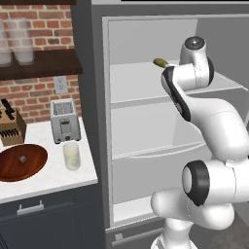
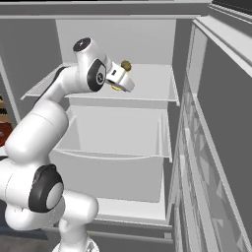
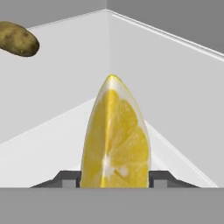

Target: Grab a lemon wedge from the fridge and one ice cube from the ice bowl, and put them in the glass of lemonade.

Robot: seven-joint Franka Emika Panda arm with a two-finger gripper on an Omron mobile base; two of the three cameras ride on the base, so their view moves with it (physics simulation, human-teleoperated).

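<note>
My gripper (image 3: 114, 180) pinches the lemon wedge (image 3: 116, 138) at frame centre, a potato (image 3: 17, 39) upper left.

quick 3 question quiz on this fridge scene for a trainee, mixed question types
1. True or false: the lemon wedge sits between the gripper fingers.
2. Multiple choice: what lies on the same fridge shelf, farther back? A) a brownish oblong item B) a milk carton C) an egg box
3. Fill in: on the counter, the glass of lemonade stands in front of the ____ and to the right of the wooden ice bowl.

Key
1. True; a finger tip shows at either side of its base, though firm contact cannot be told.
2. A
3. toaster
</note>
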